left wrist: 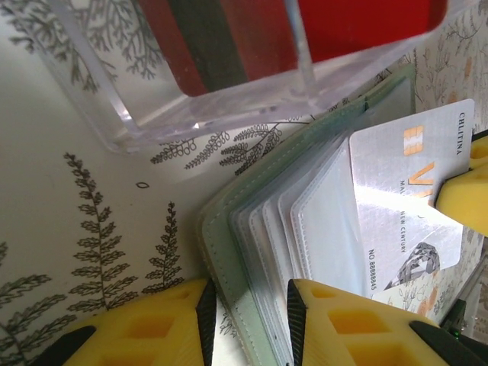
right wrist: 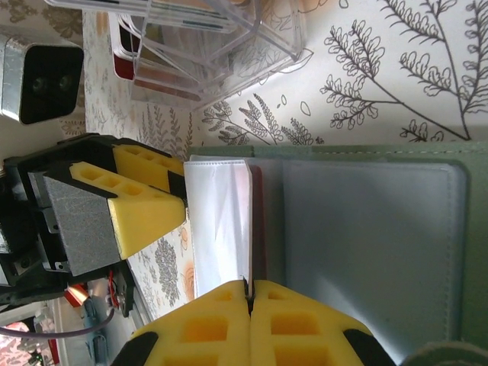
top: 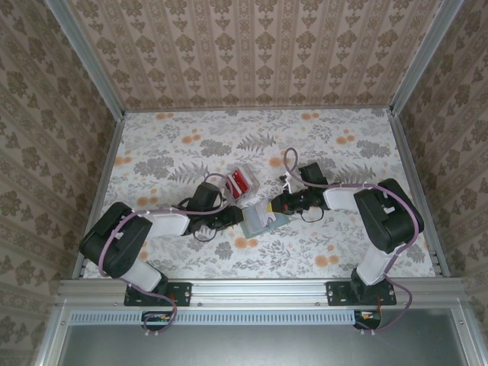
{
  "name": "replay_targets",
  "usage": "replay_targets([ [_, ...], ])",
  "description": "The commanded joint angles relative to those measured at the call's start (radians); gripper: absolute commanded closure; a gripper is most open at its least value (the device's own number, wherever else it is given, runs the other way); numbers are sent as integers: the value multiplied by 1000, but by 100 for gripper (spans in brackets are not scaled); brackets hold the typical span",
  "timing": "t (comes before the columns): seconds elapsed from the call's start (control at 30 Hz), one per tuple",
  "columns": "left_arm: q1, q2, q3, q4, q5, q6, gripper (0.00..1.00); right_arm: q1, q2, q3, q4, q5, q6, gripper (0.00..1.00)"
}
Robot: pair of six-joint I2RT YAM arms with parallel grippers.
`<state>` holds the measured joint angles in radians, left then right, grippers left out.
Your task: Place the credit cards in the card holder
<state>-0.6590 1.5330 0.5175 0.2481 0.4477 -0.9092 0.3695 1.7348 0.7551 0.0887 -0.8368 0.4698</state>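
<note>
Floral tablecloth: holder lies open at centre, clear box of red cards at its 11 o'clock. Left claw, part open, straddles holder's edge from 9 o'clock. Right claw, closed, grips a silver card against the sleeves.

Soft, even light; glare whitens the card at three o'clock, and the clear box at twelve o'clock blurs.
</note>
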Motion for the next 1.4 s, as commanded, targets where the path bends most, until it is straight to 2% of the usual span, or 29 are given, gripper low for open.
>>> replay_targets([
  [0.0,-15,26,-7,32,-1,-23,68,8,-2,-30,7,12,-17,99],
  [0.3,-34,75,-8,79,-5,-48,68,15,-20,-62,-8,71,30,99],
  [0.53,-57,105,3,103,-3,-63,70,90,29,-20,44,103,98,99],
  [0.67,-75,108,-13,133,-22,-86,80,138,48,3,38,176,128,100],
  [0.97,-100,112,-29,145,-48,-106,90,218,21,-20,25,364,204,99],
  [1.13,-99,105,-33,144,-56,-110,90,240,-41,-22,-33,418,186,90],
  [1.3,-100,83,-33,128,-66,-109,87,238,-129,1,-151,471,131,71],
  [1.37,-100,64,-30,109,-72,-103,86,237,-163,16,-203,489,106,66],
])
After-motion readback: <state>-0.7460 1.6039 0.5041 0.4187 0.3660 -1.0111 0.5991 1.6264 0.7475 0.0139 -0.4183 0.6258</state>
